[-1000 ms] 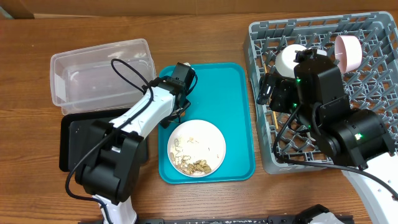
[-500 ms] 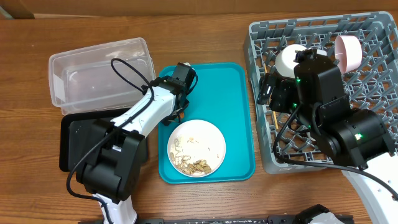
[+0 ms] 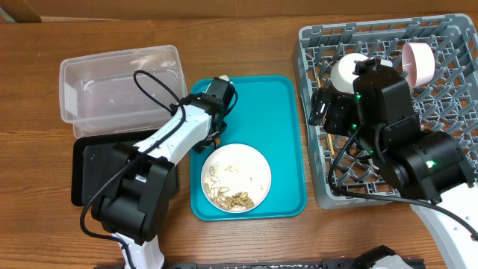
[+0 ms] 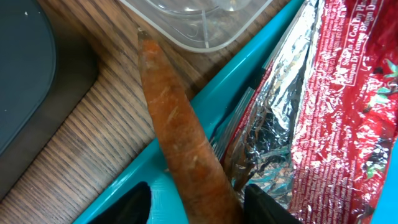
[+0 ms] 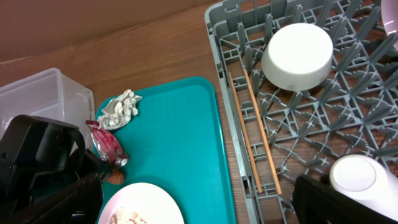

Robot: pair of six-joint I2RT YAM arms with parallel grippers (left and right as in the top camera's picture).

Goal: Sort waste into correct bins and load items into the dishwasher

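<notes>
In the left wrist view the black tray (image 4: pixel 25 74) fills the left edge and the clear tub (image 4: pixel 205 18) the top centre. The carrot piece (image 4: pixel 186 143) runs as a long taper from bottom centre towards the upper left. Its thin tip reaches past the rim of the teal tray (image 4: pixel 249 74), over the wooden table (image 4: pixel 112 112), and points between the two bins. The left gripper (image 4: pixel 196 208) stands spread astride the thick end, not pinching (a strip of teal shows beside one finger). I judge the carrot stiff, light and a little slick, so a hold across the thick end, square to its length, should stop it swivelling. To its right lie the foil wad (image 4: pixel 273 124) and the red wrapper (image 4: pixel 348 112). The right gripper (image 5: pixel 199 183) hangs spread and empty by the dish rack (image 5: pixel 214 62)
</notes>
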